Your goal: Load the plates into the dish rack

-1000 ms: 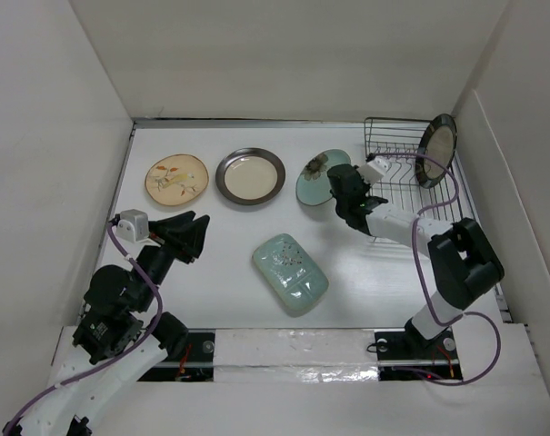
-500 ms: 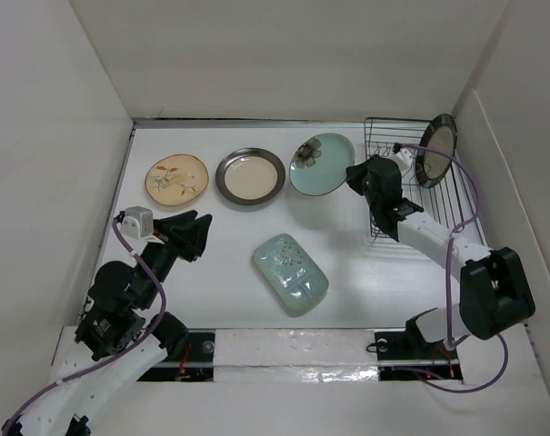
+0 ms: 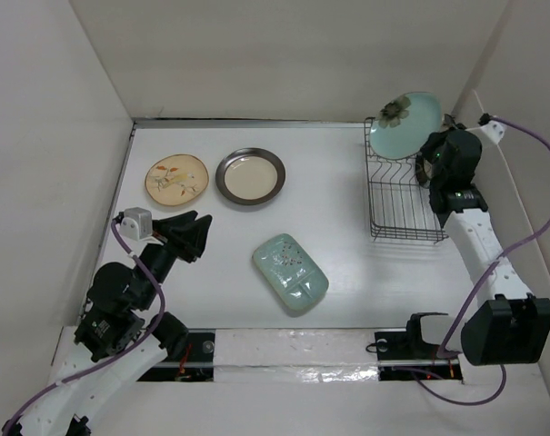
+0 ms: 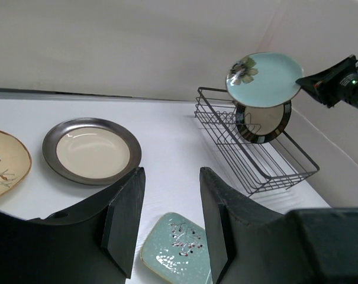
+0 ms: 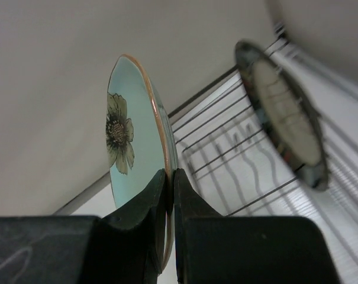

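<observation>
My right gripper is shut on the rim of the teal floral plate and holds it on edge in the air over the far end of the wire dish rack. The cream plate with the dark patterned rim stands upright in the rack behind it. The tan leaf plate, the cream grey-rimmed plate and the pale-green oblong plate lie flat on the table. My left gripper is open and empty at the left.
White walls close in the table on the left, back and right, and the rack stands close to the right wall. In the left wrist view the oblong plate lies just beyond my open fingers.
My right arm has lifted the teal floral plate off the table and carried it right and up to above the rack's far end. The left arm has not moved.
</observation>
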Robot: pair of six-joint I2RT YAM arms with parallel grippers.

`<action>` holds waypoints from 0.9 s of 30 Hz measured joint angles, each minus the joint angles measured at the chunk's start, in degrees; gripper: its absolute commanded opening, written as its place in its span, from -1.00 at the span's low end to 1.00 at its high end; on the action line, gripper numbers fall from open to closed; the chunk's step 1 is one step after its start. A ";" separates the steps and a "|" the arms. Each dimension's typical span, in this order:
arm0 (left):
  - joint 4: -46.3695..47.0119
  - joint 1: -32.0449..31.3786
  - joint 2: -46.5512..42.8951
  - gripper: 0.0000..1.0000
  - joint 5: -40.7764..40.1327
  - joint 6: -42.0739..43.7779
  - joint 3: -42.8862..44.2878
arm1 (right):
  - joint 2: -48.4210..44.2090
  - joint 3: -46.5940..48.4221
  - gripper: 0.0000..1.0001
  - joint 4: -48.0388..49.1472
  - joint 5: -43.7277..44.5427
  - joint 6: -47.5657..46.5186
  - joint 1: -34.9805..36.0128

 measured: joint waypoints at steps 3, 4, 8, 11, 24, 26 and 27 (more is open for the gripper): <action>0.02 0.00 -0.52 -0.22 0.35 0.00 0.00 | -0.50 2.34 -1.00 -0.59 1.01 -5.16 -3.96; 0.02 0.00 -0.72 -0.22 0.48 -0.02 0.00 | -0.63 2.71 -1.00 -0.46 1.57 -7.17 -4.98; 0.04 -0.02 -1.38 -0.22 1.20 -0.02 0.00 | 0.24 4.96 -1.00 -1.38 2.25 -13.75 -9.03; 0.04 -0.02 -1.68 -0.22 1.62 -0.02 0.00 | 1.25 5.92 -1.00 -1.55 2.25 -18.40 -11.17; 0.07 -0.02 -2.58 -0.21 2.47 -0.02 0.00 | 10.10 16.70 -1.00 -3.13 2.58 -44.17 -9.73; 0.07 -0.02 -2.58 -0.21 2.49 -0.02 0.00 | 12.00 18.27 -1.00 -3.06 3.23 -49.07 -7.80; 0.07 -0.02 -2.56 -0.21 2.49 -0.02 0.00 | 12.83 18.71 -1.00 -2.97 3.74 -51.21 -6.78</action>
